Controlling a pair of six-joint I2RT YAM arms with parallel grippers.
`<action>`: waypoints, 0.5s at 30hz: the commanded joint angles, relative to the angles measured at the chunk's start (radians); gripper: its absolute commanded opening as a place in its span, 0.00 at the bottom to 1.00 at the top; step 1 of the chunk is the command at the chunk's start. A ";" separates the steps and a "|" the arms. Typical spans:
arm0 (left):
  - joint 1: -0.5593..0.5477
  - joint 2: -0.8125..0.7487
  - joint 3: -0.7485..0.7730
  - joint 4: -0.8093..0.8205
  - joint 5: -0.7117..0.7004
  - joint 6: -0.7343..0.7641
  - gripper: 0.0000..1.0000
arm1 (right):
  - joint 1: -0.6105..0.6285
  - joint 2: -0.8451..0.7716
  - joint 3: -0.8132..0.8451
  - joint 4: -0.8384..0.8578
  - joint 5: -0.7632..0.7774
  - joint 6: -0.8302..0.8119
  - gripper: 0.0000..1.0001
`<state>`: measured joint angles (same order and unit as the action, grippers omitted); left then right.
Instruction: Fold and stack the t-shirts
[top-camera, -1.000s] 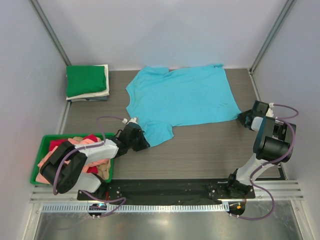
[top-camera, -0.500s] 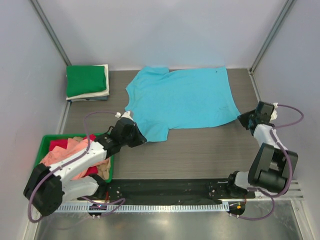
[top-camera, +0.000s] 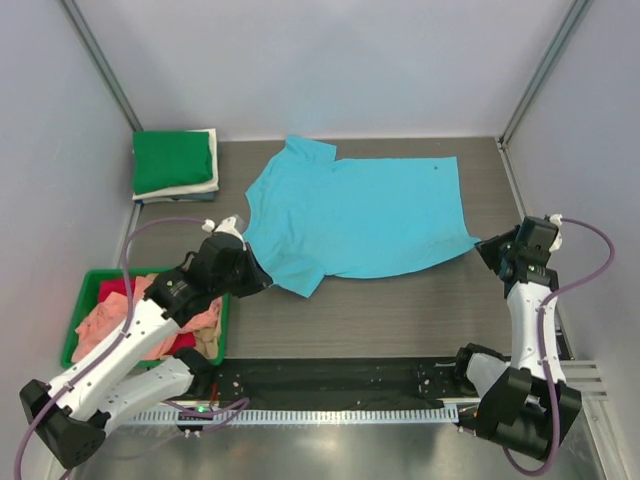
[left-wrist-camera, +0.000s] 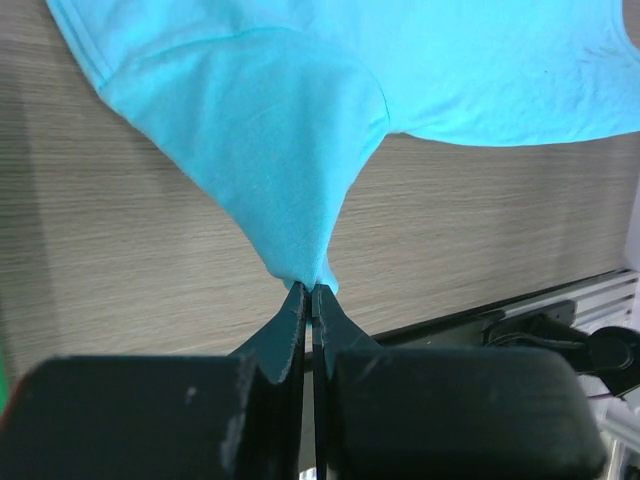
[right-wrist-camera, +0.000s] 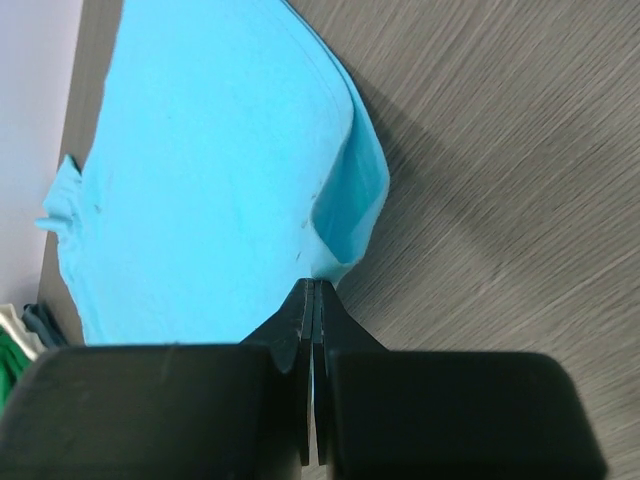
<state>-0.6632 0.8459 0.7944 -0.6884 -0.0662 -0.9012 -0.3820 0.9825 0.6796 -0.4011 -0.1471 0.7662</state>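
A sky-blue t-shirt (top-camera: 360, 212) lies spread on the dark table, neck to the left. My left gripper (top-camera: 262, 281) is shut on its near left sleeve (left-wrist-camera: 275, 150), pinching the tip of the cloth. My right gripper (top-camera: 486, 247) is shut on the shirt's near right hem corner (right-wrist-camera: 345, 225), which is lifted off the table. A folded stack with a green shirt (top-camera: 172, 160) on top of a cream one (top-camera: 210, 180) sits at the back left. Salmon-pink, red and tan shirts (top-camera: 110, 310) lie heaped in the bin.
A green plastic bin (top-camera: 85, 285) stands at the near left beside my left arm. Grey walls close in the table at the left, back and right. A black rail (top-camera: 340, 375) and metal strip run along the near edge.
Both grippers have pulled the shirt's near corners: the left one moved left and back, the right one up. The shirt's near side is lifted off the table and shifted slightly left.
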 joint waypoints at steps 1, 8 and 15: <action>-0.006 0.039 0.115 -0.100 -0.038 0.115 0.00 | -0.003 -0.062 0.001 -0.024 -0.026 -0.010 0.01; 0.028 0.378 0.444 -0.186 -0.072 0.344 0.00 | -0.003 0.100 0.101 0.025 -0.064 -0.002 0.01; 0.186 0.648 0.707 -0.184 0.022 0.491 0.00 | 0.009 0.307 0.201 0.087 -0.055 0.022 0.01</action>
<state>-0.5331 1.4212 1.3941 -0.8604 -0.0860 -0.5301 -0.3801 1.2415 0.8024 -0.3805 -0.1947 0.7685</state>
